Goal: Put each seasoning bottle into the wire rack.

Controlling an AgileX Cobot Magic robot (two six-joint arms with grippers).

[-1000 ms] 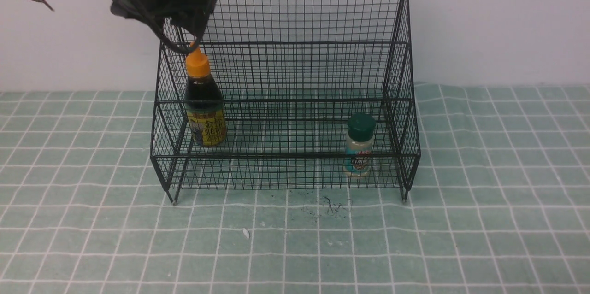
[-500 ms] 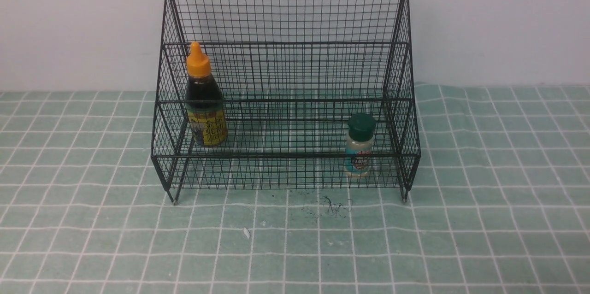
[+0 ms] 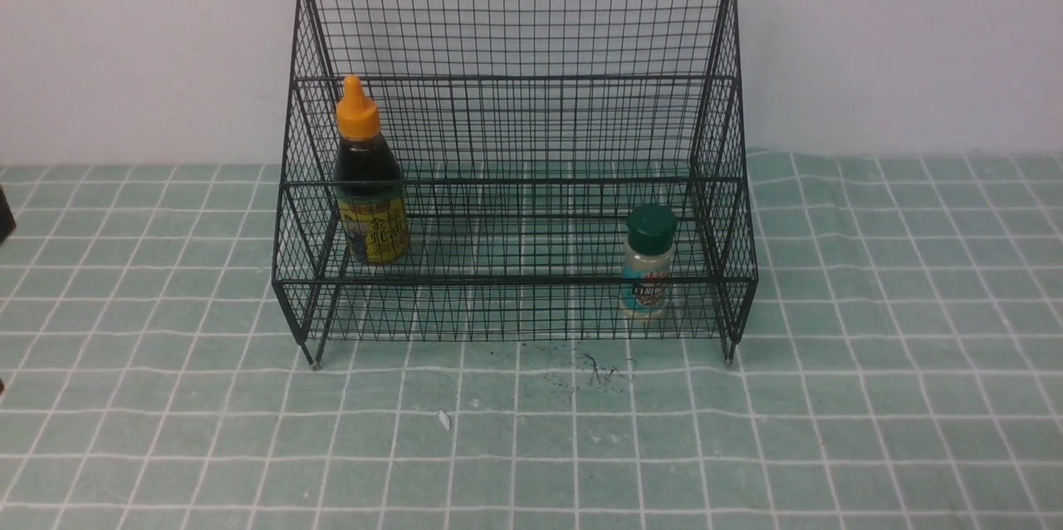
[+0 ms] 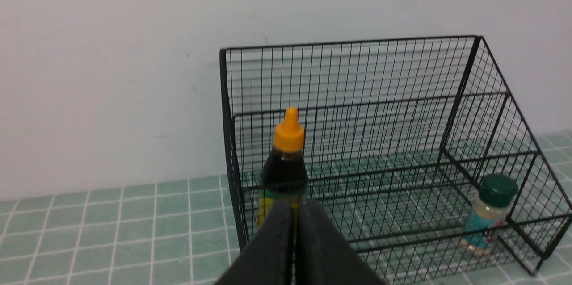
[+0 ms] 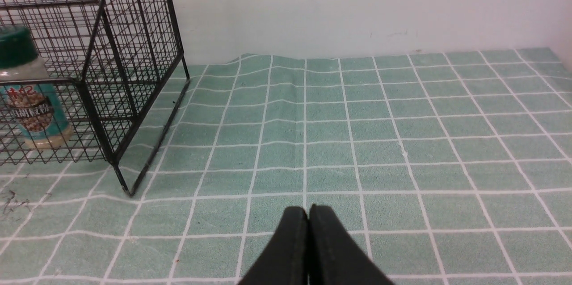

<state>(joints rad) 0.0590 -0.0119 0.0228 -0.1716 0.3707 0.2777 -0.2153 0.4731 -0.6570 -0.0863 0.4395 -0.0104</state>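
Our 2 claws, left (image 4: 294, 249) and right (image 5: 308, 249), are pressed together, empty; both bottles (image 3: 369, 181) (image 3: 648, 264) stand in the rack (image 3: 515, 23) ahead; a careless swing could topple them.

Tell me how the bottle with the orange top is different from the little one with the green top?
The sauce bottle is tall, the shaker short. The sauce bottle has a pointed orange cap and a yellow label; the shaker has a flat dark green cap and a teal label. The sauce bottle looks dark inside, the shaker pale. Both stand upright in the wire rack.
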